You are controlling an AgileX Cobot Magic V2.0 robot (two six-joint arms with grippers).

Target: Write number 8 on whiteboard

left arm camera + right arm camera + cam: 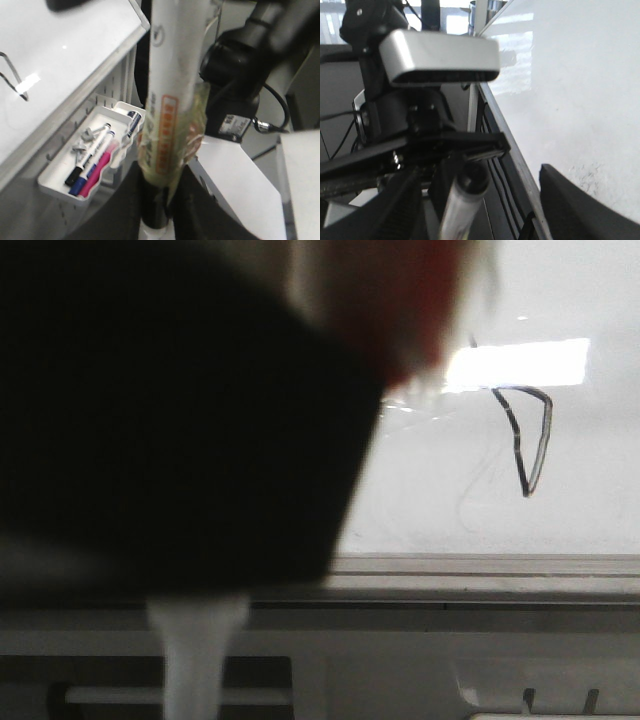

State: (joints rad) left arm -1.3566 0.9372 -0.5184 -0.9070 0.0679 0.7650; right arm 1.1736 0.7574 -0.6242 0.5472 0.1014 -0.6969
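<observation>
The whiteboard (pixel 600 490) bears the number 8 (pixel 519 450), a thin angular black line with a small upper hook and a long narrow loop. The line also shows in the left wrist view (pixel 16 80) on the board (pixel 65 45). My left gripper (pixel 160 180) is shut on a white marker (pixel 175 75) with an orange label and tape. In the front view it is a dark blur (pixel 170 420) close to the camera. My right gripper (pixel 475 200) is open, fingers wide apart around the same marker's barrel (pixel 457 210) without touching it, beside the board (pixel 580 90).
A white tray (pixel 55 182) under the board holds black, blue and pink markers and grey clips. The board's grey metal edge strip (pixel 500 565) runs along its bottom. Grey speckled smudges (pixel 585 172) mark the board near my right finger. The left arm's silver camera (pixel 440 55) faces my right wrist.
</observation>
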